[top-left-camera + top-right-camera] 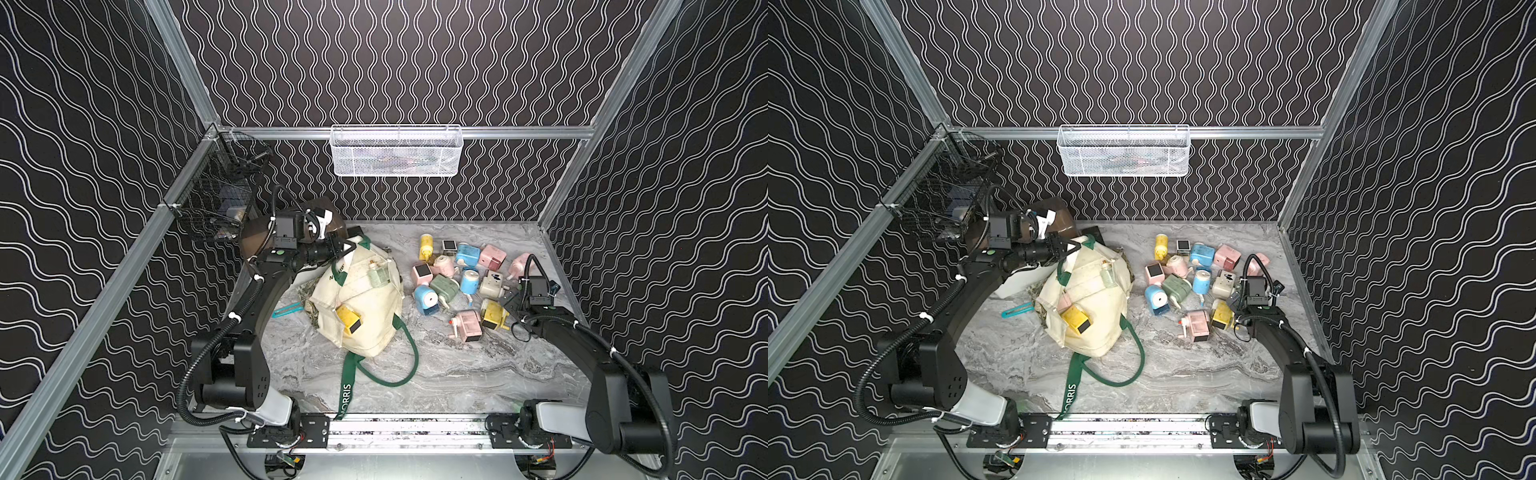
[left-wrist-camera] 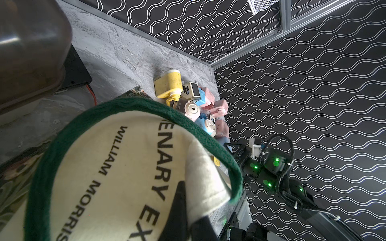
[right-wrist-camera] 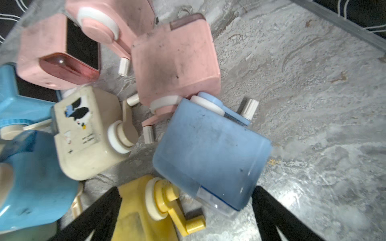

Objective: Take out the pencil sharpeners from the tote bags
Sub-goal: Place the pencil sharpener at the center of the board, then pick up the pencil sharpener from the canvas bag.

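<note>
Pinched shut on the green-edged rim of the tote bag [image 1: 365, 307], far left: left gripper [image 1: 347, 248]. Spread wide and holding nothing, over the pile of pencil sharpeners [image 1: 465, 282] at right, with a pale blue sharpener [image 3: 211, 154] loose just under it: right gripper [image 3: 187, 188]. Probably next: yellow sharpener [image 1: 349, 319] on the bag's near flank, well left of the right gripper, long axis slanting far-left to near-right, dark face near-right. Closer to the occupied left arm. Other sharpeners between, bare marble table [image 1: 457, 374] only along the near side.
</note>
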{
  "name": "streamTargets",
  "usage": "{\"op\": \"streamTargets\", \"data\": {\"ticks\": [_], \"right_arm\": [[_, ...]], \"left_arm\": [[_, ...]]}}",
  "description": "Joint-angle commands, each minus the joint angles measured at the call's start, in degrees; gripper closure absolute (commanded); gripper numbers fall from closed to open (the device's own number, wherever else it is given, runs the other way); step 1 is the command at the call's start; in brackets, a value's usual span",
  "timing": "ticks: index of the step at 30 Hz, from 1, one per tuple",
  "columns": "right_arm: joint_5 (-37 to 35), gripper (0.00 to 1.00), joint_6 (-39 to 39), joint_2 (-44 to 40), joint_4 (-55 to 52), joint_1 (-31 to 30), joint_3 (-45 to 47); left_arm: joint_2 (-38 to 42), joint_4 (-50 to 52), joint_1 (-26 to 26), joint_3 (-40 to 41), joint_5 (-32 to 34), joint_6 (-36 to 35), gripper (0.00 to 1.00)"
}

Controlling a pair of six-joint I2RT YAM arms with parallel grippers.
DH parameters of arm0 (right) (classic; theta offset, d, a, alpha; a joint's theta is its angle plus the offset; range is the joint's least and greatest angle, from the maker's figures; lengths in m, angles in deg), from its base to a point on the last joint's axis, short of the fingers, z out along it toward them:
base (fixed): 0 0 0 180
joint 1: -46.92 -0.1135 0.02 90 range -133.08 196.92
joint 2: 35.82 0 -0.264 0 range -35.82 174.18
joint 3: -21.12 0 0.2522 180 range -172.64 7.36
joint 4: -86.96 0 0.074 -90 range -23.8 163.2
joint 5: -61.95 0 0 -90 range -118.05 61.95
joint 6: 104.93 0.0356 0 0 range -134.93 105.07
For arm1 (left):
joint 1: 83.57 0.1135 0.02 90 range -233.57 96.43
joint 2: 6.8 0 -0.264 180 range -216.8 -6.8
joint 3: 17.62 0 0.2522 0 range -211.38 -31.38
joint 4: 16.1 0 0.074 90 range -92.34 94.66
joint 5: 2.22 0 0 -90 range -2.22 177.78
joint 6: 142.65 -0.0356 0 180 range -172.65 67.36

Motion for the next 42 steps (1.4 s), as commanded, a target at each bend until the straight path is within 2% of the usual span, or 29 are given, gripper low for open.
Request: {"op": "streamTargets", "data": {"ticks": [1, 7, 12, 15, 18, 21, 27, 42], "right_arm": [[2.1, 0.01, -1.1, -4.4, -1.5, -0.2, 0.4], [10.0, 0.07, -3.7, -17.6, 3.8, -5.0, 3.0], [7.7, 0.14, -9.0, -27.3, 8.8, -18.6, 3.2], [10.2, 0.16, -13.5, -28.4, 11.5, -26.6, 1.4], [16.2, 0.17, -17.0, -26.1, 14.6, -33.3, -0.3], [18.6, 0.18, -19.4, -22.4, 17.1, -39.7, -2.2], [17.8, 0.18, -24.6, -13.6, 17.1, -49.7, -8.1], [13.7, 0.27, -32.2, 7.6, 13.1, -60.7, -20.3]], "left_arm": [[0.1, -1.6, 0.2, 0.0, -0.6, 0.0, 1.00], [0.1, -1.4, 0.2, -0.1, -0.5, 0.0, 1.00], [-0.2, -1.3, 0.2, -0.3, -0.4, -0.2, 1.00], [-0.4, -0.8, 0.2, -0.6, -0.2, -0.5, 1.00], [-0.1, -0.7, 0.2, -0.4, 0.1, -0.7, 1.00], [-0.2, -0.2, 0.2, -0.6, 0.5, -1.1, 1.00], [-0.6, 0.3, 0.2, -1.0, 0.8, -1.4, 1.00], [-0.1, -0.3, 0.2, -0.6, 0.4, -1.1, 1.00]]}}
